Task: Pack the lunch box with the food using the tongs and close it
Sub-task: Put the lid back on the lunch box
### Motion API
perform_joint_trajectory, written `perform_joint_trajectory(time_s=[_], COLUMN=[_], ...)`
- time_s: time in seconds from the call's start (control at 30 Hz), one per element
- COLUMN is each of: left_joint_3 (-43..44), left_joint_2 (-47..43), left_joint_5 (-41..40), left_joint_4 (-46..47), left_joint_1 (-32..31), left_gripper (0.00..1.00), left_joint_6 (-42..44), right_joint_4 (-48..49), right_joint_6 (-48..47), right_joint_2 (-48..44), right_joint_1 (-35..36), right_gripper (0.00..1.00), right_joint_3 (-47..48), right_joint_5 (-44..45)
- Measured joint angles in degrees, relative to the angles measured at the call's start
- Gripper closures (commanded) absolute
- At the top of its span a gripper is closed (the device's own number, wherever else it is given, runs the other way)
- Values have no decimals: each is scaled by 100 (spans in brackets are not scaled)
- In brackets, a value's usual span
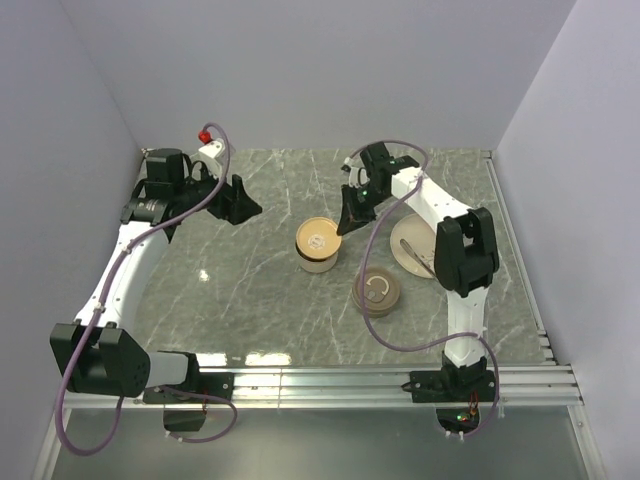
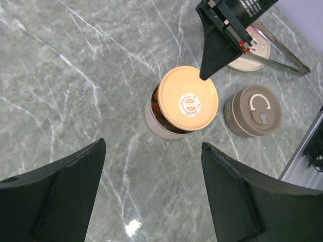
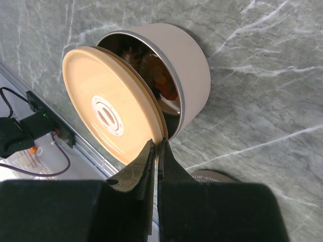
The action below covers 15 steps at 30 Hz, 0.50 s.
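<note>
The lunch box (image 1: 318, 262) is a round beige tub in the middle of the table. An orange inner lid (image 1: 318, 238) lies skewed across its top. My right gripper (image 1: 346, 226) is shut on that lid's rim at the right side; the right wrist view shows the thin lid (image 3: 108, 111) edge pinched at my right gripper (image 3: 157, 146). The food (image 3: 156, 70), brown and orange pieces, sits inside the lunch box (image 3: 189, 65). The tongs (image 1: 415, 251) lie on the pink plate (image 1: 400, 262). My left gripper (image 1: 250, 208) hangs open and empty to the left of the box.
A grey-brown outer lid (image 1: 378, 290) with a handle lies flat on the table just right of and nearer than the box. Metal rails run along the table's near and right edges. In the left wrist view the tongs (image 2: 282, 54) stick out past the plate (image 2: 250, 63).
</note>
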Motion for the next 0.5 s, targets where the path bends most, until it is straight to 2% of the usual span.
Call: perform_joint_trajectory(time_s=[0.5], left_joint_3=[-83], left_joint_2=[68], left_joint_5=[35], left_joint_4=[103], left_joint_1=[-24], left_gripper=[18], left_joint_6=[-149], right_joint_4=[7], right_joint_6=[122], right_joint_2=[330], right_joint_1=[0], right_gripper=[100], right_joint_3=[164], right_joint_5=[-81])
